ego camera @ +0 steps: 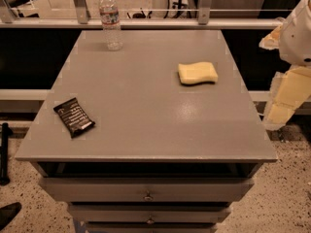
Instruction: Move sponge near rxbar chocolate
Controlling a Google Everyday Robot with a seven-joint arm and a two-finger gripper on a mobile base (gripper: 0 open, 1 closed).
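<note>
1. Grey table [146, 125] fills the centre of the frame. Its top is flat and smooth, with drawers [148, 194] stacked below the front edge.
2. Gripper [286, 98] sits at the right edge of the frame, off the table's right side and partly cropped. It is released, not clenched. It is well apart from everything on the tabletop and carries none of it.
3. Water bottle [111, 21] stands upright at the upper left of the tabletop, near the back edge.
4. Sponge [197, 73] lies flat in the upper right part of the tabletop, nearer the gripper than anything else. It is untouched.
5. Rxbar chocolate [74, 117] lies flat and angled at the lower left, close to the table's left edge and well apart from the sponge. Task reads as not yet begun.
6. Risks, judged from this layout:
   - The sponge is soft, so a shallow pinch may slip off, or it may compress and spring free mid-carry.
   - The carry runs diagonally across the whole top, so a low pass could drag the sponge on the surface.
   - The bar sits near the left edge. Overshooting on placement could nudge it, or the sponge, off the table.
   - Setting the sponge on top of the bar would miss "near".
   - The bottle is off the direct line. Only a wide swing toward the back would tip it.
</note>
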